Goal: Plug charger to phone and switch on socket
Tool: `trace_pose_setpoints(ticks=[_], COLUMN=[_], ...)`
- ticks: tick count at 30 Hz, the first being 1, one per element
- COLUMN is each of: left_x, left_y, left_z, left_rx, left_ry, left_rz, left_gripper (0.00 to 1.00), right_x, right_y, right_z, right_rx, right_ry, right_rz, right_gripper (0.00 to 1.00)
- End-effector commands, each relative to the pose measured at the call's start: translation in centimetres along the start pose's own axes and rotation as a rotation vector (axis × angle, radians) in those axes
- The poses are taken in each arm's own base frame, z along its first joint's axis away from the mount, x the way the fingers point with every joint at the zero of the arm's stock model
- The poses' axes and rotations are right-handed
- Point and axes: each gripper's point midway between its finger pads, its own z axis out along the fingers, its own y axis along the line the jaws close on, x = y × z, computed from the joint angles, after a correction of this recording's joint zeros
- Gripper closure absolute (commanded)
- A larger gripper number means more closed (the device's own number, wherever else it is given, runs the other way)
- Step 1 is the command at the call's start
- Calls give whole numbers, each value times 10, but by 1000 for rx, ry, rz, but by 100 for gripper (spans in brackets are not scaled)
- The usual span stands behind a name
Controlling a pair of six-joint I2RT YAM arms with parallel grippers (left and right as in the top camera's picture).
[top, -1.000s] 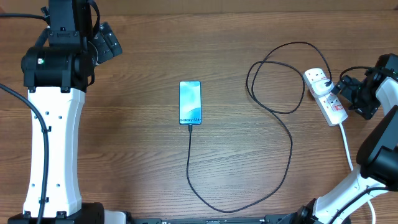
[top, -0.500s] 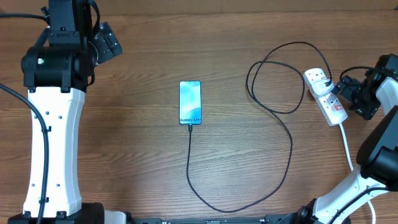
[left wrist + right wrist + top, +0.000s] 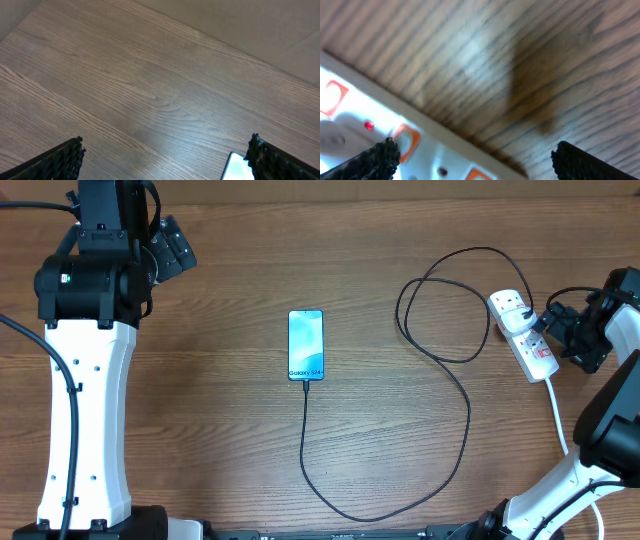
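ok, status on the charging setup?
Left gripper open over bare table; right gripper open beside socket. Charger runs from phone bottom end to socket. On or off unclear. Nothing blocking.

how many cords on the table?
2. Black charger loops from the phone to the socket; white cord runs from the socket toward the near right edge, its end hidden.
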Motion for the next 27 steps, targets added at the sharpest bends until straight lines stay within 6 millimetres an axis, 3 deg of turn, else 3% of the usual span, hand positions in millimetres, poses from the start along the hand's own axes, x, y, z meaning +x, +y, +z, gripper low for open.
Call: trace_pose_setpoints(ticks=[1,7,11,16,19,23,27], left_x=[-1,-1,-1,-1,-1,-1,-1], left_y=[2,2,2,2,2,2,2], left_z=[2,2,2,2,2,2,2], left_rx=[-19,-19,-19,-19,-19,-19,-19], left_ry=[-5,-5,-5,-5,-5,-5,-5], left_rz=[-8,-8,-7,-8,-8,-8,-8], left_gripper=[1,1,0,0,0,0,0], right_x=[14,15,9,-9,-9,10,44], right_y=[5,5,9,18,21,24,34], right_z=[10,8,-11,-68,-108,-156,-192], right_rx=[-25,-26,-33,-53,-68,-88,-133], right_ry=[53,60,48,-48,-114,-145,-123], right_rz=[-29,-20,-6,-5,-12,-13,-35], right_gripper=[0,0,0,0,0,0,0])
